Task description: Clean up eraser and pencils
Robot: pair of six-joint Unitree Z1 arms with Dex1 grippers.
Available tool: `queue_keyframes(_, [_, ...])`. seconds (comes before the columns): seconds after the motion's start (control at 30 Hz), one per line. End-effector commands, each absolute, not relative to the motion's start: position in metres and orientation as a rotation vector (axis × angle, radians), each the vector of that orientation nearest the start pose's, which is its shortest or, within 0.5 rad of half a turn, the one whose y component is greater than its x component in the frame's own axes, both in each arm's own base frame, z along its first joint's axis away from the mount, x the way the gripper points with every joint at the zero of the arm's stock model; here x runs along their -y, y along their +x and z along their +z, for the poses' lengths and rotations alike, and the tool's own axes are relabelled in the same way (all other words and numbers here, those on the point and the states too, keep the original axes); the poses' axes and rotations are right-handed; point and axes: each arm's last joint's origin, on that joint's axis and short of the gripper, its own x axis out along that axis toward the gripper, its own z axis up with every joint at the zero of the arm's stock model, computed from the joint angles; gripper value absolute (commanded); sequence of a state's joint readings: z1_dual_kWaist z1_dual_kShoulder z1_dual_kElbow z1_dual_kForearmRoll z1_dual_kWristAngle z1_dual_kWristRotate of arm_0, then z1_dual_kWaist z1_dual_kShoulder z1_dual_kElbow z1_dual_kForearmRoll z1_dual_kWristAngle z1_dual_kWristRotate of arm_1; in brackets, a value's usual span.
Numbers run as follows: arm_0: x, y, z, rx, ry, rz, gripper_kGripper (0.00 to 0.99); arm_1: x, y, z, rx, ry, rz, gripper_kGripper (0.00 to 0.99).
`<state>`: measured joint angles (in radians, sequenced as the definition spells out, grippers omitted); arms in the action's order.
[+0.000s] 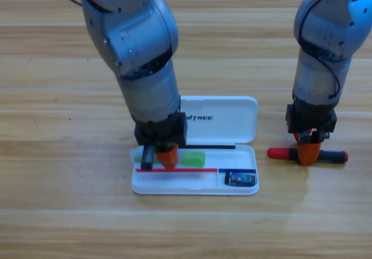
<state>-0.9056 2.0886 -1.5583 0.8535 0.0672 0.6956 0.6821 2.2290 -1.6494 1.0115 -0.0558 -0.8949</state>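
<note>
The white case (232,116) lies open at the table's middle, its lid folded back. A pale green pencil (193,158) is held in my left gripper just over the long compartment of the tray. My left gripper (163,156) points straight down on that pencil's left part and hides it there. The eraser (239,178), a small dark block, sits in the small compartment at the tray's lower right. To the right of the case, the black pencil with a red cap (280,152) lies flat on the table. My right gripper (308,152) is down over its middle.
The case tray's front rim (192,190) faces the table's near edge. Both grey arms come down from the top, the left one bulky above the case lid. Bare wooden table (58,171) surrounds the case.
</note>
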Motion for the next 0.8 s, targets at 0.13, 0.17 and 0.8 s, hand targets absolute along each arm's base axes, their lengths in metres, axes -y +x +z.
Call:
queue_keyframes(0.13, [0.333, 0.255, 0.206, -1.063, 1.226, -1.180, 0.000, -0.245, 0.335, 0.154, -1.363, -1.279, 1.188, 0.000])
queue_keyframes(0.17, [0.333, 0.255, 0.206, -1.062, 1.225, -1.180, 0.000, -0.244, 0.334, 0.156, -1.362, -1.279, 1.188, 0.000])
queue_keyframes(0.8, [0.338, 0.256, 0.202, -1.067, 1.209, -1.192, 0.000, -0.235, 0.322, 0.193, -1.310, -1.266, 1.165, 0.000])
